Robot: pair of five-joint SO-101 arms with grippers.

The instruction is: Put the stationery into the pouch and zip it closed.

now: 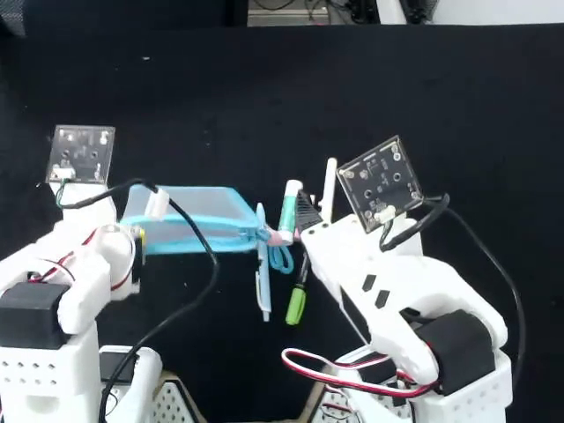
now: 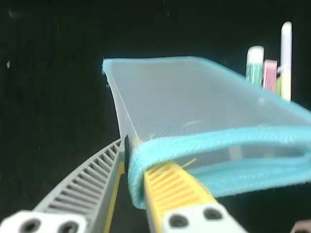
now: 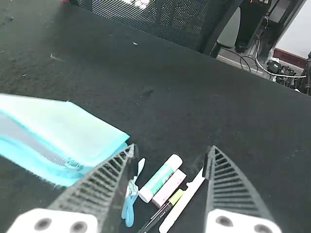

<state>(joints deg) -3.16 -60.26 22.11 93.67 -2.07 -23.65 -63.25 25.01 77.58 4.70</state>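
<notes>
On black table [image 1: 264, 106], translucent light-blue pouch [image 1: 189, 216], mouth open.

No legible text, labels, numbers or signs. Light-blue mesh zip pouch [image 1: 198, 216], teal-and-white tube [image 3: 159, 178]: nothing readable on either.

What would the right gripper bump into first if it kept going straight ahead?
Most likely the teal-and-white stick, lying between the open fingers of the right gripper, with the pink eraser beside it. Depth is hard to judge, so that's a guess.
</notes>
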